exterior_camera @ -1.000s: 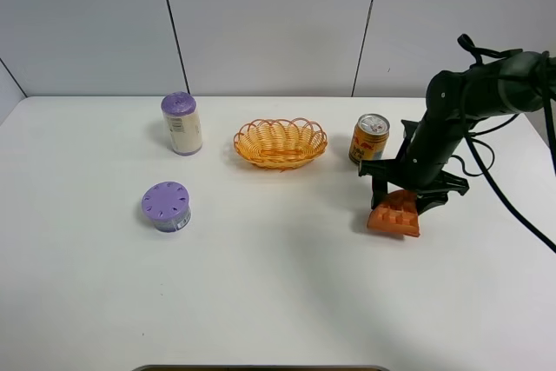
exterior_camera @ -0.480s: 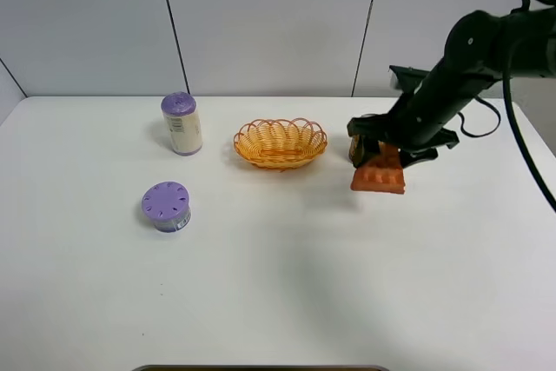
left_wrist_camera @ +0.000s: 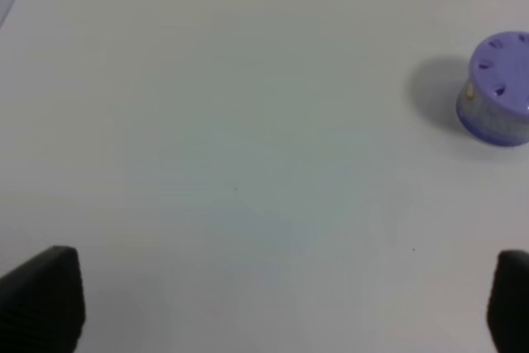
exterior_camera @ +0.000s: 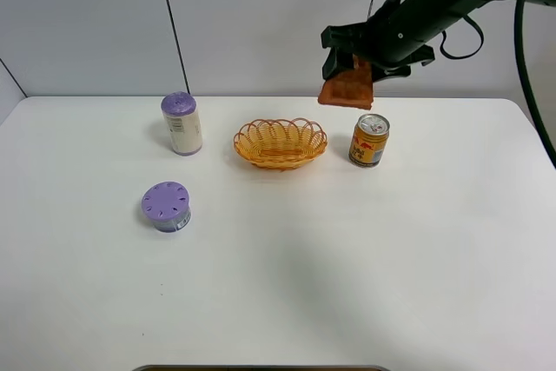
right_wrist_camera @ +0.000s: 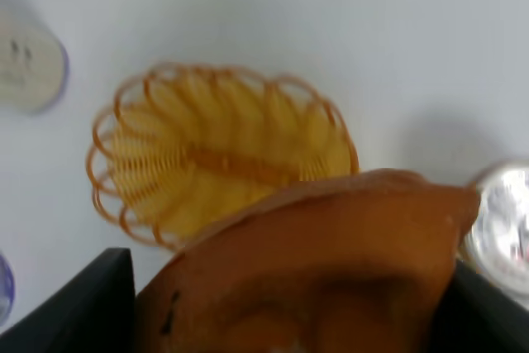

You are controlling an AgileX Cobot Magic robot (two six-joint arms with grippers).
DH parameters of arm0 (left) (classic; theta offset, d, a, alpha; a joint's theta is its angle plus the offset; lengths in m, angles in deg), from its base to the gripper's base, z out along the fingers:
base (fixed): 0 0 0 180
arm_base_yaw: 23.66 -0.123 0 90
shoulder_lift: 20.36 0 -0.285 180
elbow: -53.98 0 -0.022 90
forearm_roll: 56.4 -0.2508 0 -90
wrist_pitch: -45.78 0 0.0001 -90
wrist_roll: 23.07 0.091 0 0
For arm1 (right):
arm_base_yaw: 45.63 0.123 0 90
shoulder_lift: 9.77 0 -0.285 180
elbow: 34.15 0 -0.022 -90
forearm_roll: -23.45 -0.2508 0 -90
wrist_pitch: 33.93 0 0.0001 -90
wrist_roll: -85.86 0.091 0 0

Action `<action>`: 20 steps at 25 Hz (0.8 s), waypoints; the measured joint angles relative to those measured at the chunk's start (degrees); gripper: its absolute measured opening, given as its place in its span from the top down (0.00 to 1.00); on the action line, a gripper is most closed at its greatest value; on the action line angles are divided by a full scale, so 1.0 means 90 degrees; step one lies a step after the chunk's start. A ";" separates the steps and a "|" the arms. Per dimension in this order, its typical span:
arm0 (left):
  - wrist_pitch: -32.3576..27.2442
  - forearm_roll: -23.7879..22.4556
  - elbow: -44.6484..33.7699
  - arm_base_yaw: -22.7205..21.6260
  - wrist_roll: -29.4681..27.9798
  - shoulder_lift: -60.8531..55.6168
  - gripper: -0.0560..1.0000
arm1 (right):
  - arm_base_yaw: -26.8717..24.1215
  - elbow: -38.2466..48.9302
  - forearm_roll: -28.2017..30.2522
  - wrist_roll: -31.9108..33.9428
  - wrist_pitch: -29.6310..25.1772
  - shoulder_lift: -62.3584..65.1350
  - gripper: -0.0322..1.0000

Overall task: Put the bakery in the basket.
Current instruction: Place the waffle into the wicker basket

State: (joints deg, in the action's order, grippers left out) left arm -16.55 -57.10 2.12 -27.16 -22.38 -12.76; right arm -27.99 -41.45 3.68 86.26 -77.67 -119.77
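My right gripper [exterior_camera: 354,65] is shut on the bakery [exterior_camera: 347,88], an orange-brown wedge, and holds it high in the air, above and to the right of the basket [exterior_camera: 280,142]. The basket is an orange-yellow wicker oval at the table's back middle. In the right wrist view the bakery [right_wrist_camera: 314,270] fills the lower part between the fingers, with the basket [right_wrist_camera: 216,160] below it, blurred. My left gripper [left_wrist_camera: 264,303] is open over bare table; only its two dark fingertips [left_wrist_camera: 41,299] show. It is not seen in the exterior high view.
A gold-red drink can [exterior_camera: 369,140] stands right of the basket, under the raised bakery. A tall purple-lidded container [exterior_camera: 181,122] stands left of the basket. A short purple-lidded container [exterior_camera: 166,207] sits nearer the front left, also in the left wrist view [left_wrist_camera: 498,88].
My right gripper has lifted the bakery off the table in front of the can and carried it up and to the left, to above the can. The left arm has not moved.
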 joint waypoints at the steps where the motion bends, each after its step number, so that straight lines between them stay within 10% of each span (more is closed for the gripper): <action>1: 0.0000 0.0000 0.0000 0.0000 0.0000 0.0000 0.01 | 0.0009 -0.0144 0.0000 -0.0044 0.0027 -0.0074 0.34; 20: 0.0000 0.0000 0.0000 0.0000 0.0000 0.0000 0.01 | 0.0967 -0.1638 0.0013 -0.0269 0.0874 -0.2735 0.34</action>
State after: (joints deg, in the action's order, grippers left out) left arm -16.55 -57.10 2.12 -27.16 -22.38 -12.76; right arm -19.29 -56.20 3.80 83.84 -69.80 -144.39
